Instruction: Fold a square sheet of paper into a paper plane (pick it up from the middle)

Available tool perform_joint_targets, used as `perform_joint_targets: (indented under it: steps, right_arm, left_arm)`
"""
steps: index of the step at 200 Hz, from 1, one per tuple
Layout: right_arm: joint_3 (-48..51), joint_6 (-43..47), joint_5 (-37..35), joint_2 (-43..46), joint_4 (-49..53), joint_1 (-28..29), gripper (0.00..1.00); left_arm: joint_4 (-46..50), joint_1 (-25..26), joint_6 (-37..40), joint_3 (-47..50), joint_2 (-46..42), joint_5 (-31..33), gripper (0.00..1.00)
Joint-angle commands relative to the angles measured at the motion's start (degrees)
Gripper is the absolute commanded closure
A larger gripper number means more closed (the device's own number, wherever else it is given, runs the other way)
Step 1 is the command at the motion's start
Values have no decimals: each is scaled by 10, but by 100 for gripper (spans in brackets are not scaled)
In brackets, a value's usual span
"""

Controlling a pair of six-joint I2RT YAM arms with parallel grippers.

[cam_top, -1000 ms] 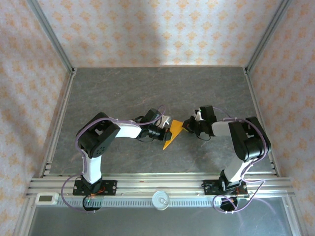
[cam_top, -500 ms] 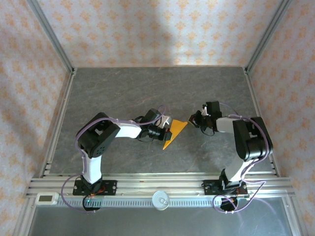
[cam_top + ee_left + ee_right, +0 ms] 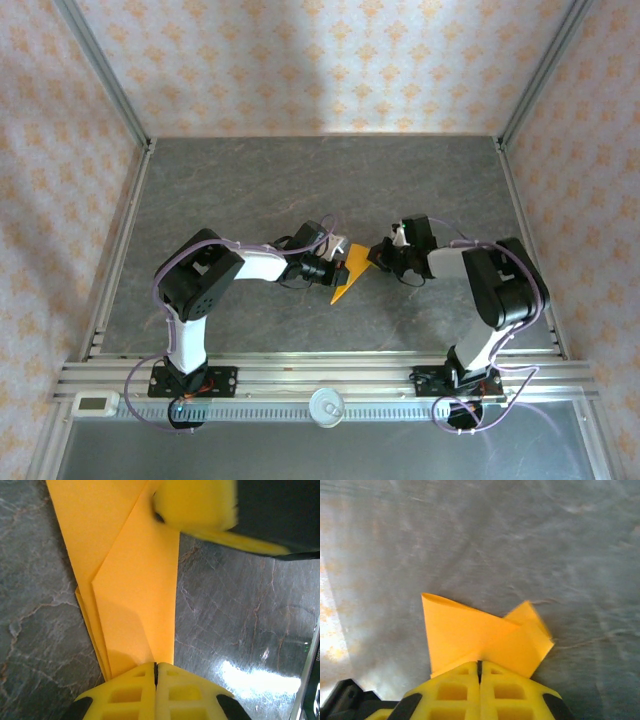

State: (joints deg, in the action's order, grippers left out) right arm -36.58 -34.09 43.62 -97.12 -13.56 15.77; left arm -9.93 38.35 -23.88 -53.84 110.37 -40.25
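Note:
The orange paper (image 3: 351,273), folded into a narrow pointed shape, lies on the grey table between the two arms, its tip toward the near edge. My left gripper (image 3: 338,263) is shut, and its tips (image 3: 156,666) rest on the paper's (image 3: 135,580) left end. Opposite it, my right gripper (image 3: 378,257) is shut too. Its tips (image 3: 480,664) hold the paper's (image 3: 470,630) far end, where a folded flap stands slightly raised. In the left wrist view one right finger (image 3: 195,502) sits on the paper's far end.
The grey marbled table (image 3: 300,180) is fenced by metal rails left (image 3: 118,240) and right (image 3: 528,240), with patterned walls behind. An aluminium rail (image 3: 320,382) carrying both arm bases runs along the near edge.
The right gripper drew back to the right half a second ago and has returned, still holding the paper's far end. The left gripper and the paper's left end have stayed put.

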Motion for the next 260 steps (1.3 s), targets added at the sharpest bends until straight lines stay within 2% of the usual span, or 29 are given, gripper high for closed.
perform_joint_targets:
  steps: [1, 40, 81, 134, 162, 210, 240, 260]
  right_arm:
    - [-9, 25, -34, -23, 31, -16, 100]
    - [-25, 25, -38, -30, 31, -60, 100]
    - [-45, 29, -40, -29, 40, -78, 100]
    - [-11, -5, -48, 94, 38, -76, 100]
    - [42, -41, -52, 151, 12, -50, 94]
    - [101, -87, -86, 194, 1, 9, 88]
    - [121, -104, -101, 214, -3, 28, 79]
    - [123, -115, -107, 217, -10, 45, 75]
  left_arm:
    - [134, -19, 16, 43, 43, 84, 100]
    - [129, -19, 14, 50, 43, 84, 100]
    - [115, -18, 2, 56, 34, 75, 100]
    - [68, -19, -45, 72, -18, 53, 100]
    - [41, -18, -66, 81, -61, 51, 100]
    - [23, -18, -89, 92, -115, 45, 100]
    - [22, -19, -92, 95, -155, 59, 94]
    - [26, -24, -88, 93, -175, 83, 85]
